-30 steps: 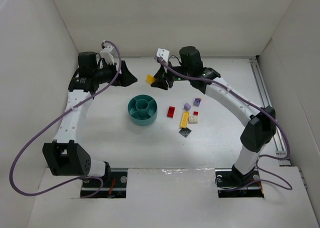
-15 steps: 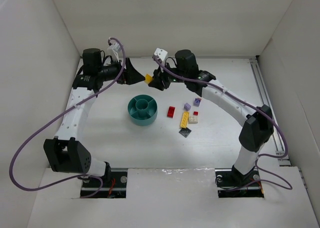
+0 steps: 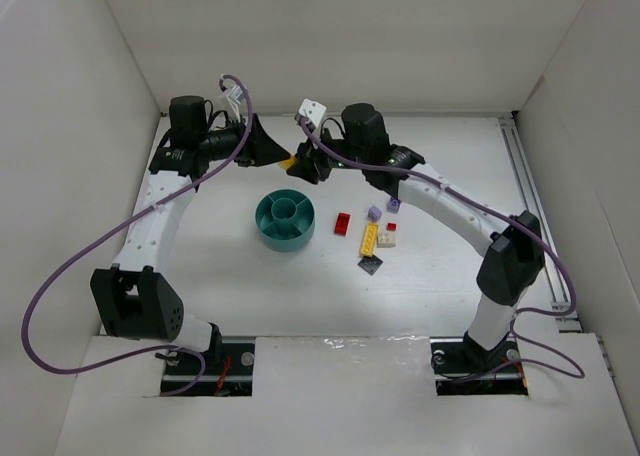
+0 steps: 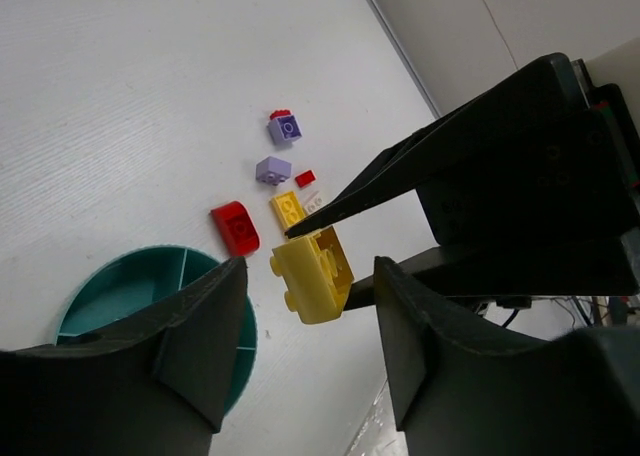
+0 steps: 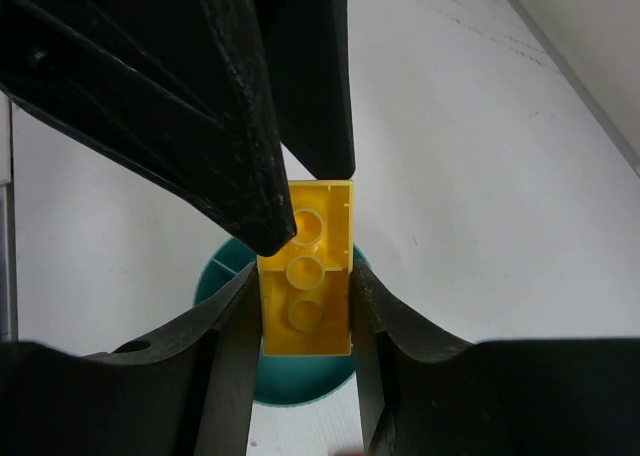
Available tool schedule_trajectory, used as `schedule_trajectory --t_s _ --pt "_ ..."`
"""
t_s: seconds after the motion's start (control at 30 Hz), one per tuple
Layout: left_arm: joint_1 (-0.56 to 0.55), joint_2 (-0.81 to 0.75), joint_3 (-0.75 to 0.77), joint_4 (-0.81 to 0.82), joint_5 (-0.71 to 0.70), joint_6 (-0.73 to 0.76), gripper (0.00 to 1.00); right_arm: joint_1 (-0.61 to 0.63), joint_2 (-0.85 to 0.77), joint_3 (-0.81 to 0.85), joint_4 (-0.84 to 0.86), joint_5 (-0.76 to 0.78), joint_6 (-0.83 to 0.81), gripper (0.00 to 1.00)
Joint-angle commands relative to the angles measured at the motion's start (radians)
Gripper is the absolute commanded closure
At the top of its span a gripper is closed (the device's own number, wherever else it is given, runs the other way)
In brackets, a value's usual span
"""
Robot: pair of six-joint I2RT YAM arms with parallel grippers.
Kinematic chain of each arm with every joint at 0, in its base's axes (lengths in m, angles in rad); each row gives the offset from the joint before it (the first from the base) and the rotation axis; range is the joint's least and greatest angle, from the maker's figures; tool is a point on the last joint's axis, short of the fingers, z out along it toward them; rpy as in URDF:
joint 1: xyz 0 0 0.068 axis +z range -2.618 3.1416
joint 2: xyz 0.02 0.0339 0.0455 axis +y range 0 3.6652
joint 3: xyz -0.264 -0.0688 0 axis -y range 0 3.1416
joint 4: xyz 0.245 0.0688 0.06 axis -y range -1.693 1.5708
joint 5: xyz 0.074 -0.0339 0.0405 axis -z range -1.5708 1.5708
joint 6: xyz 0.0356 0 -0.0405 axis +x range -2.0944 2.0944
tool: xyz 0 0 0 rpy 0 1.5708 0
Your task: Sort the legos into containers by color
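Observation:
My right gripper [image 3: 303, 163] [image 5: 305, 296] is shut on a yellow lego brick [image 3: 289, 160] [image 5: 305, 276] and holds it in the air over the far side of the teal dish [image 3: 285, 238] [image 5: 300, 391]. My left gripper [image 3: 270, 148] [image 4: 310, 271] is open, its two fingers [image 5: 250, 126] either side of the brick's free end [image 4: 313, 274]; I cannot tell whether they touch it. On the table right of the dish lie a red lego [image 3: 343, 223], two lavender ones [image 3: 375, 213] [image 3: 395, 204], a long yellow one [image 3: 369, 238], a white one [image 3: 385, 239] and a black one [image 3: 371, 265].
A small red piece [image 3: 391, 226] lies among the loose legos. White walls close off the left, back and right sides. A metal rail [image 3: 535, 196] runs along the table's right edge. Purple cables loop from both arms.
My left gripper has swung right and my right gripper has moved left with the yellow brick, so the two now meet above the dish's far side.

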Motion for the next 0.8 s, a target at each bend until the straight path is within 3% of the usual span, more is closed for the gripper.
schedule_trajectory --t_s 0.0,0.23,0.4,0.5,0.53,0.63,0.77 --pt "-0.002 -0.001 0.0 0.037 0.038 -0.011 0.51 0.017 -0.024 -0.007 0.076 0.031 0.005 0.99" --pt "-0.002 -0.001 -0.009 0.037 0.057 -0.011 0.66 0.026 -0.033 -0.027 0.116 0.054 0.005 0.99" --pt "-0.002 -0.01 -0.019 0.026 0.044 0.0 0.99 0.035 -0.033 -0.045 0.137 0.074 0.005 0.99" --pt "-0.011 -0.01 -0.019 0.026 0.023 0.012 1.0 0.035 -0.052 -0.056 0.137 0.074 0.015 0.92" --pt "-0.011 -0.01 -0.019 0.026 0.023 0.021 1.0 0.035 -0.052 -0.071 0.137 0.074 0.015 0.75" --pt "-0.011 -0.019 -0.019 0.026 -0.009 0.047 1.0 0.035 -0.088 -0.128 0.137 0.096 0.042 0.47" --pt "-0.011 -0.03 0.027 -0.023 -0.089 0.107 1.0 0.008 -0.179 -0.275 0.137 0.087 0.061 0.26"
